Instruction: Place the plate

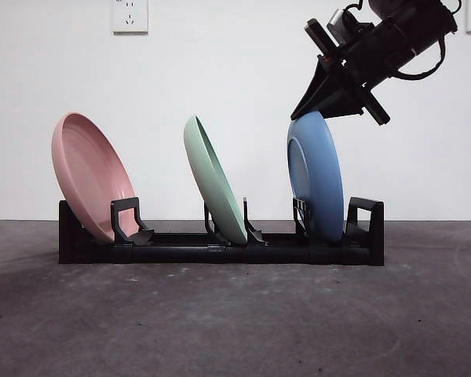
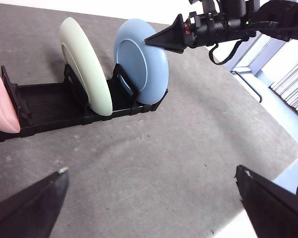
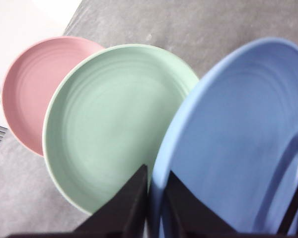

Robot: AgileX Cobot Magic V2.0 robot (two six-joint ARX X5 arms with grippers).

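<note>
The blue plate (image 1: 318,177) stands almost upright in the right-hand slot of the black rack (image 1: 220,253). My right gripper (image 1: 318,110) comes down from the upper right and is shut on the plate's top rim. In the right wrist view its jaws (image 3: 158,198) sit on either side of the blue rim (image 3: 238,139). The left wrist view shows the same plate (image 2: 139,59) with that gripper (image 2: 151,42) at its top edge. My left gripper (image 2: 151,171) hangs open and empty over bare table, well in front of the rack (image 2: 49,106).
A green plate (image 1: 216,184) leans in the middle slot and a pink plate (image 1: 90,173) in the left one. The dark table's edge (image 2: 288,163) runs well away from the blue plate's side. A wall with an outlet (image 1: 130,14) stands behind.
</note>
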